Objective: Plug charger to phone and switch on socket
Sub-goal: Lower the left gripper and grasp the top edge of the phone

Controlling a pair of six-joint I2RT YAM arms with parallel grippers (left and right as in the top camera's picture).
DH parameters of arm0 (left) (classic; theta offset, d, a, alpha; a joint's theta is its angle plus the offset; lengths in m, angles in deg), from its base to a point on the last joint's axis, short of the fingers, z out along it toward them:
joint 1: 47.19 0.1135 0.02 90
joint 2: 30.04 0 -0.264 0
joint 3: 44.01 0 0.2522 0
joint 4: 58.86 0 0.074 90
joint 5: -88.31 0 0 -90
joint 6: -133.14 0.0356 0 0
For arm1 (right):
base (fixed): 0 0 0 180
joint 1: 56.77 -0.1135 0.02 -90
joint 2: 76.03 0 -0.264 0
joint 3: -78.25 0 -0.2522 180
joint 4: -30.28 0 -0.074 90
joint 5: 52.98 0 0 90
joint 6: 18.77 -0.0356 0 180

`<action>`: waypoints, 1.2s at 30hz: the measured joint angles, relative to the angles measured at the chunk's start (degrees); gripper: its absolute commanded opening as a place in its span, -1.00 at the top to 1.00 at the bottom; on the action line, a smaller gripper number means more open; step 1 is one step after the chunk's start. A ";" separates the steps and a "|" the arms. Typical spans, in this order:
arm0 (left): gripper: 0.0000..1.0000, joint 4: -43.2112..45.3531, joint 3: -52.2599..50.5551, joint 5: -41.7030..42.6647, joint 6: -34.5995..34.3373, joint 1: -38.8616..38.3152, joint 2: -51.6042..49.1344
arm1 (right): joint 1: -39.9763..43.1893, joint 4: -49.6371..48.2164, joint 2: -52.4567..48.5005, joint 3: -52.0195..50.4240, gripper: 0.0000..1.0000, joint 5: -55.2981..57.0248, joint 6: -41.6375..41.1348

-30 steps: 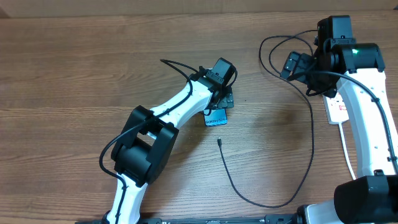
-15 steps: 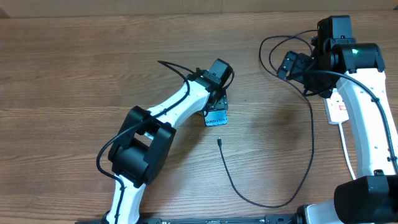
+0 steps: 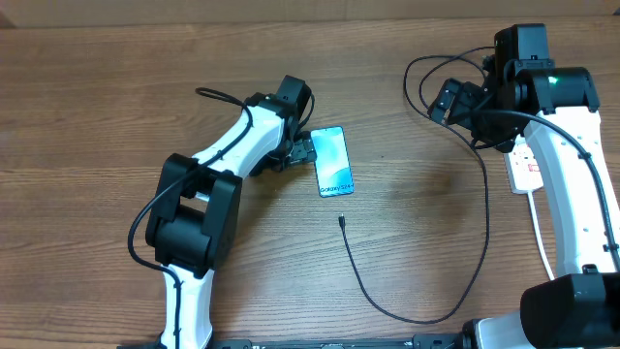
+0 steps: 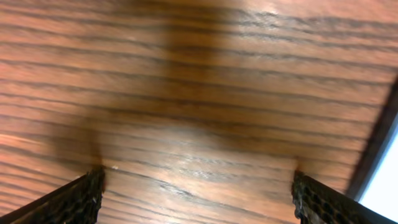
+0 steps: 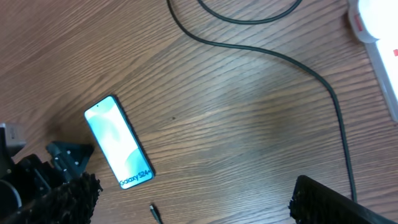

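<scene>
Overhead, socket [image 3: 525,173] half hidden under right arm [image 3: 567,145]; left pincer [image 4: 199,194], right pincer [image 5: 196,198] apart.

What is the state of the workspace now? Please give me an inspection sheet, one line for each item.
Surface: wooden table, bare grain, no spill seen.
Job's things: phone lies flat, screen up and lit; socket at the right, partly behind the right arm, switch not readable.
Clutter: nothing seen.
Grippers: left gripper open, beside the phone's left side, holding nothing; right gripper open, near the charger's loop, holding nothing.
Cables: charger runs from the far right round to its connector, which lies loose on the phone's near side, not touching it; plug end hidden. white cord leaves the socket toward the near edge.
Surroundings: nothing seen.
</scene>
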 measured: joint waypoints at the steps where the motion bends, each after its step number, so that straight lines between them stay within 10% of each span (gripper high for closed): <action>1: -1.00 -1.07 2.12 1.53 0.02 0.00 -0.79 | 0.02 0.02 0.00 0.00 -1.00 0.46 -0.02; 36: -1.00 -4.42 15.43 2.16 -0.35 -12.33 -9.40 | 0.33 0.20 0.00 0.00 -1.00 1.46 -0.02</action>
